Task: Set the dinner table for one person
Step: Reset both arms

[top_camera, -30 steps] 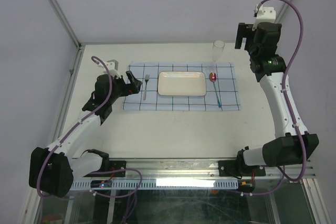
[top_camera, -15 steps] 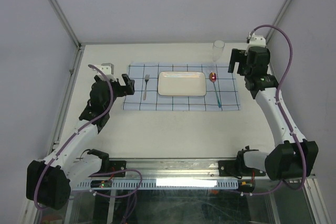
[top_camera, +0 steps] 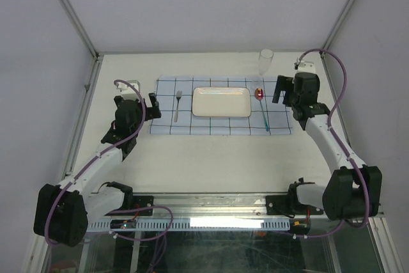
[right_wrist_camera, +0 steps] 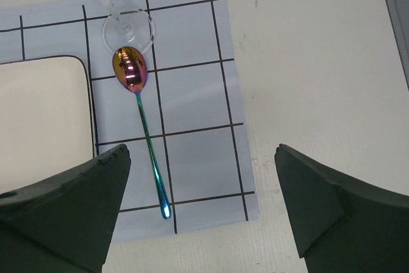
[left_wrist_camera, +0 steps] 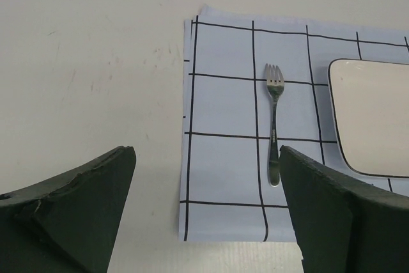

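The dinner table [top_camera: 217, 158] carries a pale-blue grid cloth [top_camera: 211, 126]. On the cloth lie a white rectangular plate [top_camera: 222, 101], a silver fork [top_camera: 177, 105] to its left and an iridescent spoon [top_camera: 262, 110] to its right. A clear glass [top_camera: 266, 62] stands at the cloth's far right corner. My left gripper [top_camera: 153, 105] is open at the cloth's left edge, short of the fork [left_wrist_camera: 275, 126]. My right gripper [top_camera: 279, 89] is open over the cloth's right edge, beside the spoon [right_wrist_camera: 144, 126]. Neither holds anything.
Aluminium rails [top_camera: 86, 94] edge the table, with grey walls behind and to both sides. The glass foot [right_wrist_camera: 128, 27] touches the spoon's bowl. Bare tabletop [left_wrist_camera: 96, 62] lies left of the cloth, and more [right_wrist_camera: 307, 62] lies right of it.
The right arm has come down from high at the back right to the cloth's right edge. The left gripper has drawn back a little to the left of the fork.
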`<state>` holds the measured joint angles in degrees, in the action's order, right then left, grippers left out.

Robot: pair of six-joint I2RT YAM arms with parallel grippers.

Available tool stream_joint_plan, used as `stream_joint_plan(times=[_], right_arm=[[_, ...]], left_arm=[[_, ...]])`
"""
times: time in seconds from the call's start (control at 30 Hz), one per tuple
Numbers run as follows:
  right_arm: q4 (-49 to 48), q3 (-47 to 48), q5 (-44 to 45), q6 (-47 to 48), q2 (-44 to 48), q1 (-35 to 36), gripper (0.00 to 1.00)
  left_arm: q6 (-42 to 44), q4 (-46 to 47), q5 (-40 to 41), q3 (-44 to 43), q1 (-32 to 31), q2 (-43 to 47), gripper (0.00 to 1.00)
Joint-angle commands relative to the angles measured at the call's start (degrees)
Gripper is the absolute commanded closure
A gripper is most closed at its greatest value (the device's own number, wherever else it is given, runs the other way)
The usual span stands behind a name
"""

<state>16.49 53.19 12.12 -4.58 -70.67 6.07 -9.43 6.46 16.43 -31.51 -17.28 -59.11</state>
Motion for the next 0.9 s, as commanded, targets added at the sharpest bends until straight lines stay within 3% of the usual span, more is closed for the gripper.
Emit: stream_joint_plan(times=[0.0,0.87], right_arm=[[-6.6,-2.1,0.1,-1.9,3.0,-0.3,0.01],[-14.8,-9.2,-2.1,-4.6,2.9,-0.2,0.01]], left_arm=[[1.7,4.1,1.9,0.5,-0.3,0.1,0.01],[2.5,5.6,1.9,1.1,-0.2,-1.8,0.01]])
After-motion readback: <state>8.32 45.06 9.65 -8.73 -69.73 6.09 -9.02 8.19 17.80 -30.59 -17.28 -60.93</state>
